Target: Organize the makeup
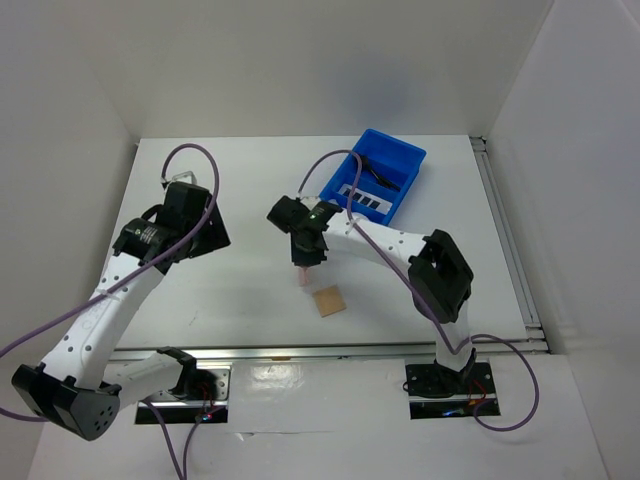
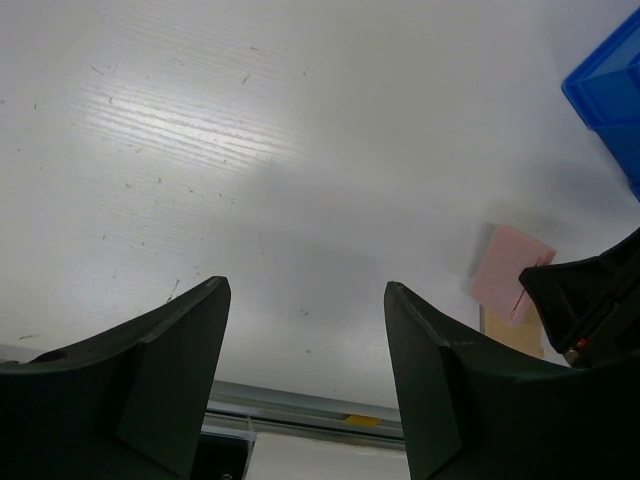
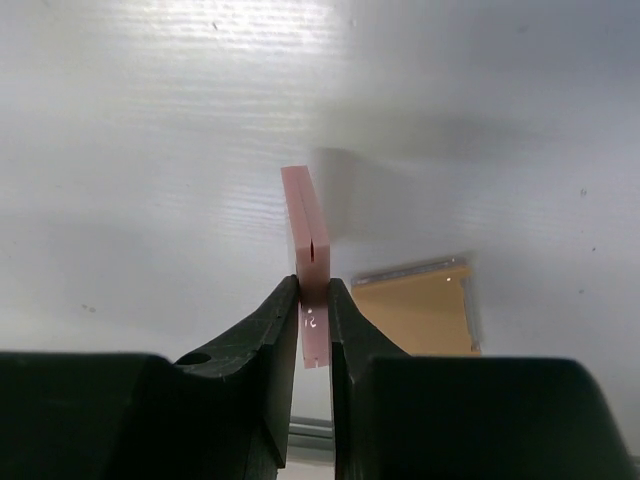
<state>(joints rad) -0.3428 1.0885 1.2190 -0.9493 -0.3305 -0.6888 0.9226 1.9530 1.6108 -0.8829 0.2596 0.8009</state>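
Observation:
My right gripper (image 1: 301,266) (image 3: 314,300) is shut on a pink flat pad (image 3: 308,225) and holds it on edge just above the table; the pad shows under the fingers from above (image 1: 299,277) and in the left wrist view (image 2: 510,272). A tan flat pad (image 1: 327,301) (image 3: 420,310) lies flat on the table just to its right. The blue tray (image 1: 400,150) at the back holds a white palette with dark squares (image 1: 362,198) and thin black brushes (image 1: 378,176). My left gripper (image 1: 205,236) (image 2: 305,300) is open and empty over bare table at the left. The sponge is not in view.
A metal rail (image 1: 330,350) runs along the table's near edge. White walls close in the back and sides. The right arm's elbow (image 1: 440,275) hangs over the right part of the table.

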